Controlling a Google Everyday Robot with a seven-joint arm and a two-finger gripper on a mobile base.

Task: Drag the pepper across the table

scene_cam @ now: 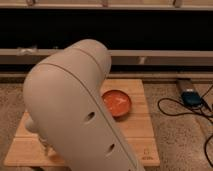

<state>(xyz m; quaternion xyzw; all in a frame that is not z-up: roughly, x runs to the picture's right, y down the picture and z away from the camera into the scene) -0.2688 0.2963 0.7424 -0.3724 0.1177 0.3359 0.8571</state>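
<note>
The pepper cannot be seen; if it lies by the gripper [45,146], the robot's arm [75,110] hides it. The gripper sits low over the table's [137,135] near-left part, and whether it is open or closed cannot be told. The orange plate [116,102] lies well to its right and farther back. How far the drag has got cannot be judged.

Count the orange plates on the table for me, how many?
1. The orange plate sits on the table, right of the big arm. The arm hides much of the table, so more may be hidden. The gripper is low at the table's near-left.
</note>
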